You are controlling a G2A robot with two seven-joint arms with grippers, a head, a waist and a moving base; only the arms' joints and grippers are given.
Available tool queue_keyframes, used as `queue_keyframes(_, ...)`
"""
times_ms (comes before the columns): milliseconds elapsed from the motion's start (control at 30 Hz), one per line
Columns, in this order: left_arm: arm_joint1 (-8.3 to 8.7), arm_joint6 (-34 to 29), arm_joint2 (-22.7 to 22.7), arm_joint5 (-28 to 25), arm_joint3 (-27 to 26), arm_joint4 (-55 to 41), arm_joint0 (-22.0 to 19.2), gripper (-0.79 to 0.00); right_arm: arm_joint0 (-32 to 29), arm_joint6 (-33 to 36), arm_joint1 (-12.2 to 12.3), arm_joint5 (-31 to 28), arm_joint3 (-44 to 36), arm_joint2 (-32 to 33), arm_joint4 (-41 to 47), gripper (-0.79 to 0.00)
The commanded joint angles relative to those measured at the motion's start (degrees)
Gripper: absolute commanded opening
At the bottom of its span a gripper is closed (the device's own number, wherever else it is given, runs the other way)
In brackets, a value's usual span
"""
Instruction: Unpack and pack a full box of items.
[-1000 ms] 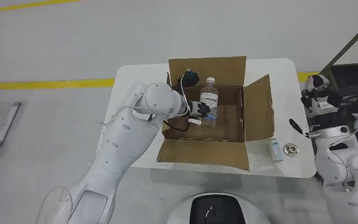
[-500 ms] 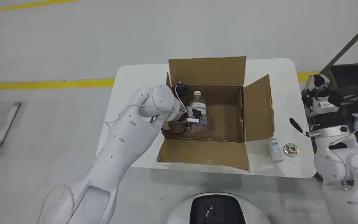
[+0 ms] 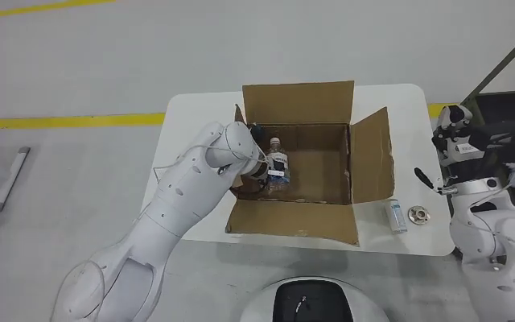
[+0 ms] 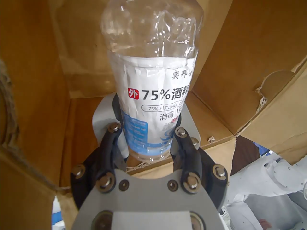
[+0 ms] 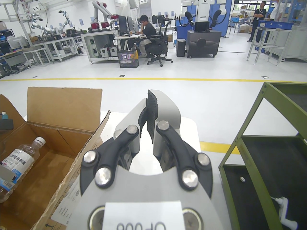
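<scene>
An open cardboard box point(image 3: 370, 161) stands in the middle of the white table point(image 3: 193, 113). My left gripper point(image 3: 268, 174) is inside it, close to its left wall, shut on the lower part of a clear bottle point(image 3: 277, 163) with a white label and white cap. The left wrist view has the bottle point(image 4: 153, 72) between the black fingers point(image 4: 112, 142), above the box floor. From the right wrist view the bottle point(image 5: 19, 161) leans tilted inside the box point(image 5: 62, 106). My right gripper point(image 5: 150, 113) is shut on nothing, beyond the table's right edge point(image 3: 425, 179).
A small white can point(image 3: 395, 216) and a round metal piece point(image 3: 417, 214) lie on the table right of the box. A green cart point(image 5: 263, 144) stands beside the right arm. The box flaps stick out at the far, right and near sides.
My left gripper has carried the bottle from the box's middle toward its left wall and lower into it. The right arm has barely moved.
</scene>
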Motion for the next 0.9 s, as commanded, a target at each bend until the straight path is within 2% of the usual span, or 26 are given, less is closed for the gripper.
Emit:
queue_keyframes(0, -0.22, 0.52, 2.63, 0.52, 0.69, -1.8, -1.23, -0.785, 0.02, -0.06, 0.03, 0.1, 0.05, -0.05, 0.0, -0.785)
queue_keyframes(267, -1.33, 2.45, 14.22, 2.46, 4.18, -4.71, -7.53, -0.785, -0.18, -0.27, 0.16, 0.5, 0.18, 0.19, 0.43, -0.785)
queue_keyframes(400, -1.79, 3.35, 18.36, 3.36, 5.89, -8.23, -9.86, -0.785, -0.39, -0.28, 0.22, 0.51, 0.13, 0.31, 0.73, -0.785)
queue_keyframes(633, -2.79, 2.47, 18.36, 2.48, 7.9, -8.6, -9.2, -0.785, -0.88, -0.4, 0.35, 0.57, 0.01, 0.59, 0.95, -0.785)
queue_keyframes(700, -3.07, 1.97, 18.36, 1.98, 8.67, -8.83, -9.01, -0.733, -1.04, -0.39, 0.38, 0.62, -0.02, 0.65, 1.03, -0.785)
queue_keyframes(800, -3.5, 1.72, 18.36, 1.73, 9.75, -8.3, -8.93, -0.745, -1.14, -0.42, 0.41, 0.77, -0.16, 0.7, 1.22, -0.785)
queue_keyframes(867, -3.78, 1.51, 18.36, 1.52, 10.52, -8.46, -8.97, -0.671, -1.22, -0.54, 0.44, 0.79, -0.2, 0.7, 1.23, -0.785)
